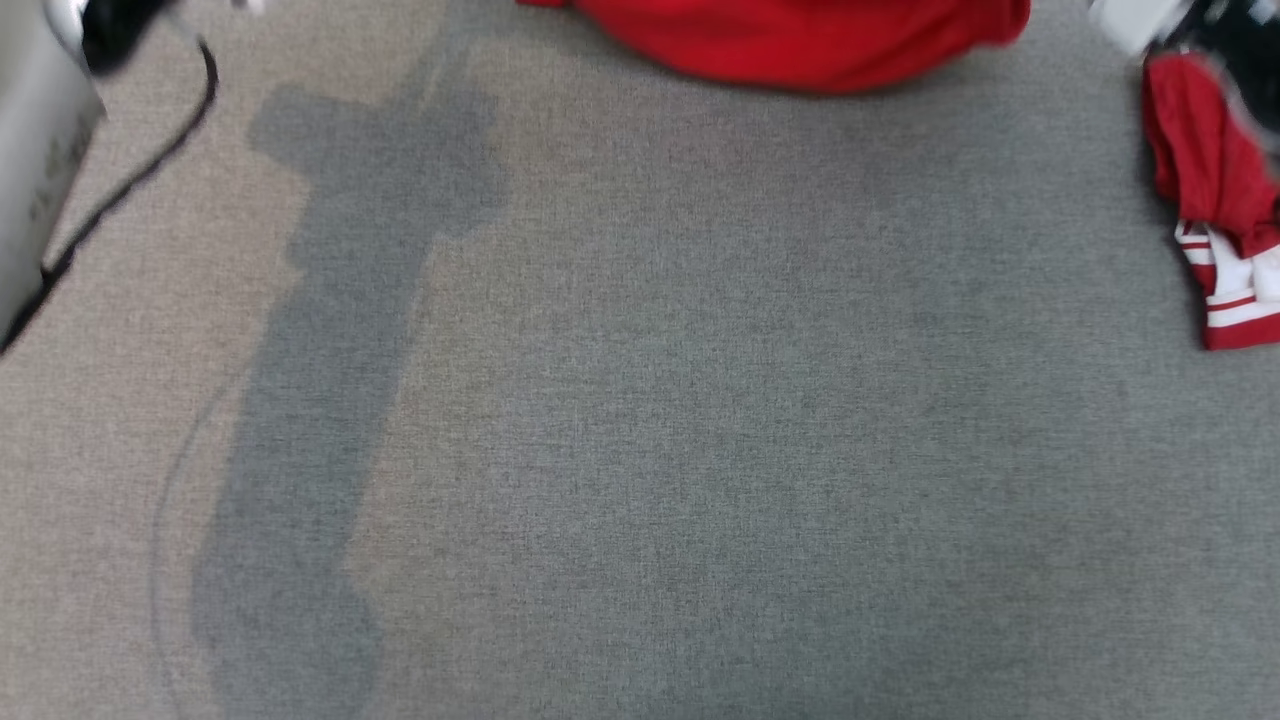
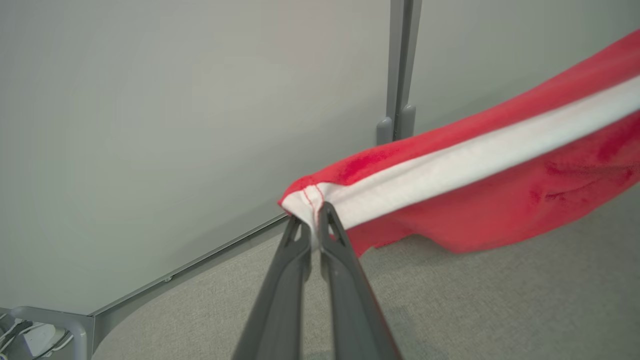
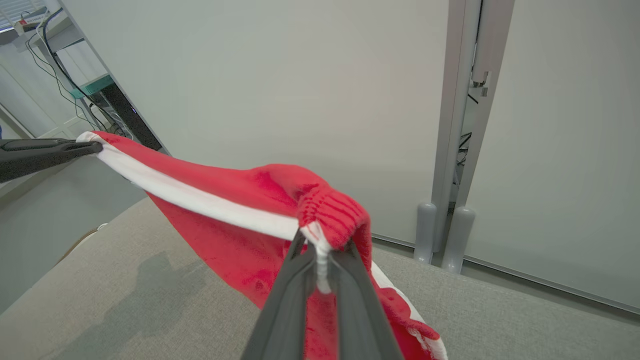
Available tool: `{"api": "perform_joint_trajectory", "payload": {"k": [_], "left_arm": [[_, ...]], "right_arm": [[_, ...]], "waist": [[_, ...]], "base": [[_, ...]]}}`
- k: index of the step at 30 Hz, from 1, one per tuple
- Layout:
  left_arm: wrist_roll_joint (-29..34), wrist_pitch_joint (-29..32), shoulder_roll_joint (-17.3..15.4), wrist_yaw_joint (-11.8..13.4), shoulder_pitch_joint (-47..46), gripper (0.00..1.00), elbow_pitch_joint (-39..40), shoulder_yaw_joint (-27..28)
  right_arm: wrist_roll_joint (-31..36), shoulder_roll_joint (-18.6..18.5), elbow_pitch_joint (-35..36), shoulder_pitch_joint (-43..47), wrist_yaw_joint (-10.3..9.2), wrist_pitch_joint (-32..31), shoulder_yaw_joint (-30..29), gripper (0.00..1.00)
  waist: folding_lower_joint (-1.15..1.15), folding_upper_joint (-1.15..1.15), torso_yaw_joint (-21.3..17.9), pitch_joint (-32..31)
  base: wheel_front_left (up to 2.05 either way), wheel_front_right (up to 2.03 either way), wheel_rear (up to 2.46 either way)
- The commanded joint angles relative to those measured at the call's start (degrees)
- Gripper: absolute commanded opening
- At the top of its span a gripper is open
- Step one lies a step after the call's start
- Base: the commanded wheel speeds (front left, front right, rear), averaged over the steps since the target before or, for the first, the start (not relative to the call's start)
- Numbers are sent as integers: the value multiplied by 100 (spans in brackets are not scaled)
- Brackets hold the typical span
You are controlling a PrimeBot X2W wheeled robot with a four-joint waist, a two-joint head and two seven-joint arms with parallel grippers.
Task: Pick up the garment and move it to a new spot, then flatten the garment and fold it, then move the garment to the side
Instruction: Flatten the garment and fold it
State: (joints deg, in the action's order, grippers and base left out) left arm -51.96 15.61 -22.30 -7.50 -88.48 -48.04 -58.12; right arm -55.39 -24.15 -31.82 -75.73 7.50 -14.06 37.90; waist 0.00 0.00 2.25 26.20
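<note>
The red garment (image 2: 500, 200) was held aloft over the far part of the grey surface (image 1: 640, 450). Its white-striped edge was stretched, probably for laying flat. One end was pinched tight by the left gripper (image 2: 315, 212), the other by the right gripper (image 3: 320, 247).

Looked down on a grey woven surface (image 1: 700, 450), evenly lit. Noted a soft dark shadow (image 1: 330, 400) running from 11 o'clock down to 7 o'clock. Saw a black cable (image 1: 130, 185) curving at 10 o'clock beside the pale grey left arm at 9 o'clock.

In the left wrist view, faced a plain grey-green partition wall (image 2: 150, 125), split at 1 o'clock by a grey upright post (image 2: 400, 70), with a metal base rail (image 2: 190, 267) slanting toward 8 o'clock.

In the right wrist view, found twin posts (image 3: 460, 100) at 2 o'clock ending in rounded feet (image 3: 425, 230). At 10 o'clock, made out loose cables (image 3: 50, 65) and a green-topped desk (image 3: 92, 85).
</note>
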Motion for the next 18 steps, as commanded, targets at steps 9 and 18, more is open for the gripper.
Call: {"api": "perform_joint_trajectory", "payload": {"k": [9, 18], "left_arm": [[-980, 690, -965, 7, 1463, 0, 1205, -829], [-1656, 1328, -1798, 72, 2697, 0, 2450, -1172]], "right_arm": [[-765, -526, 683, 1580, 1, -176, 838, 0], [-1120, -1160, 1220, 3003, -2, -682, 1028, 0]], "waist": [[0, 0, -84, -928], [0, 0, -150, -1724]], "base": [[0, 0, 0], [0, 0, 0]]}}
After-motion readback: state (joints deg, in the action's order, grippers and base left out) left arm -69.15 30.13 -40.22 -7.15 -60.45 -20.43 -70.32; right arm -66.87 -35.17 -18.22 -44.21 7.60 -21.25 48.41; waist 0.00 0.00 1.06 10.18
